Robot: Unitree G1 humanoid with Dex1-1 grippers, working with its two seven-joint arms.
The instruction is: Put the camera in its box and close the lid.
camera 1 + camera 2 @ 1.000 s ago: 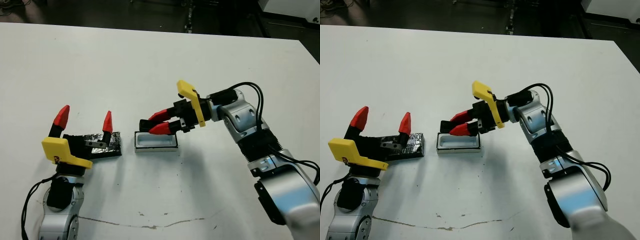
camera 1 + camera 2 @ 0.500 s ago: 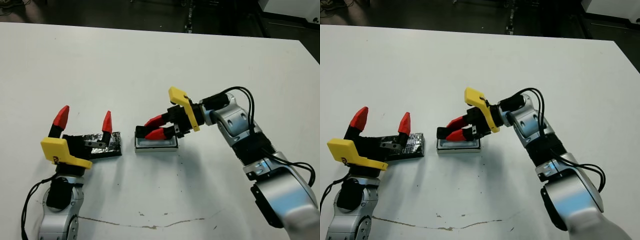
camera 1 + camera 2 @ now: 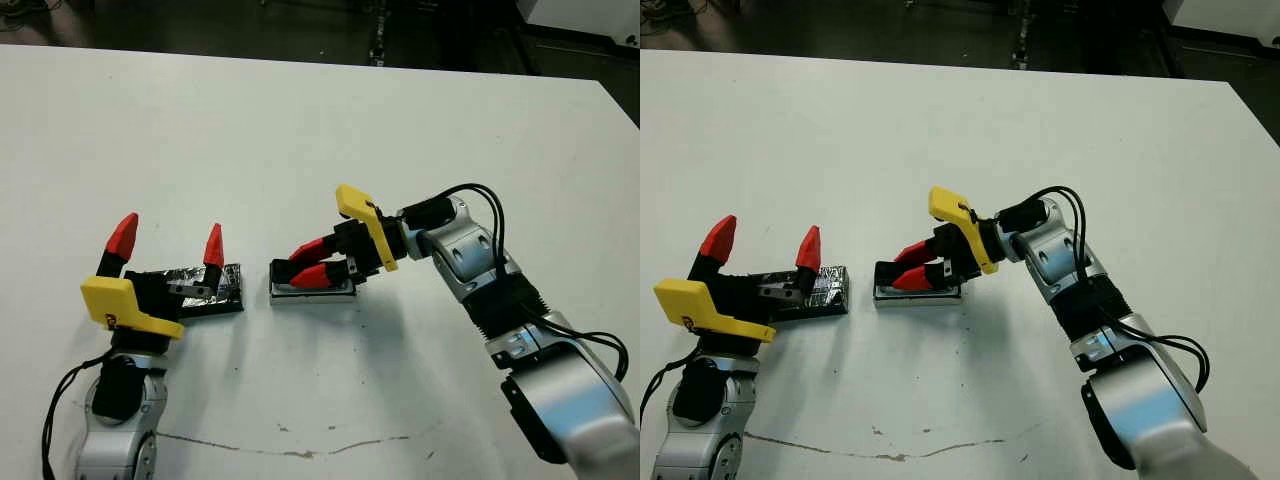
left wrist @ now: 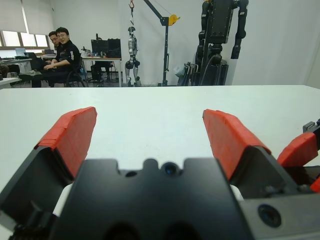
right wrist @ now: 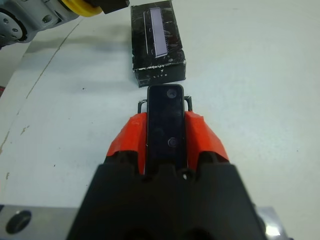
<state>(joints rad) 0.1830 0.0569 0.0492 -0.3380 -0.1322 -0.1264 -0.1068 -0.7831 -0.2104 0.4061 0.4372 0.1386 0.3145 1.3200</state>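
**Camera at the box, insertion step**

Camera (image 5: 165,125): clamped between the right hand's (image 3: 312,268) fingers, low over the box (image 3: 312,290), apparently entering it. Lid (image 3: 205,288): flat on the bench (image 3: 300,130), beside the box. Left hand (image 3: 168,245): spread, empty, above the lid. Next, judged: seat camera level, release, then fetch lid.

Head views: bright, even overhead light. White table (image 3: 300,120) near blown out across upper half of frame; dark floor band along top edge. Soft shadows fall toward lower frame under both arms. Lid (image 3: 205,288) shows crinkled silvery glare.

Left wrist view: background room sharp, red fingers (image 4: 70,135) in lower frame soft, out of focus.

Right wrist view: camera (image 5: 165,125) sharp with faint sheen; gripper body at bottom edge blurred.
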